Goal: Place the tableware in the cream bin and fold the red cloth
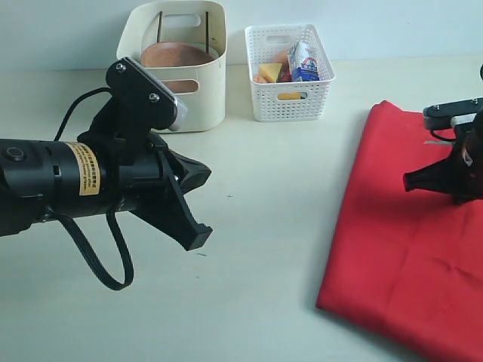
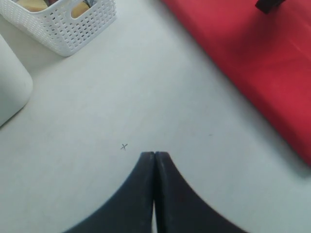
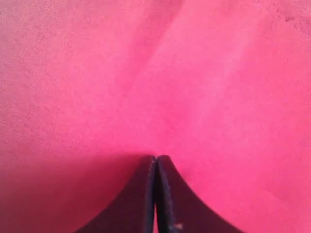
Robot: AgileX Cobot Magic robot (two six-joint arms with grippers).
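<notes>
- Two grippers, both empty: left gripper [image 2: 154, 156] and right gripper [image 3: 155, 158] each had jaws pressed together.
- The red cloth [image 1: 400, 256] lay along the right edge of the bench [image 1: 264, 226], long axis far-to-near, directly beneath the right gripper; left gripper well apart.

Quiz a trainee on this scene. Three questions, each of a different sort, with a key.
1. True or false: the red cloth lies outside the cream bin.
2. The left gripper hangs over: A the red cloth, B the bare table, C the cream bin.
3. Fill in: the right gripper has its jaws ___.
Key: 1 true; 2 B; 3 shut.
</notes>
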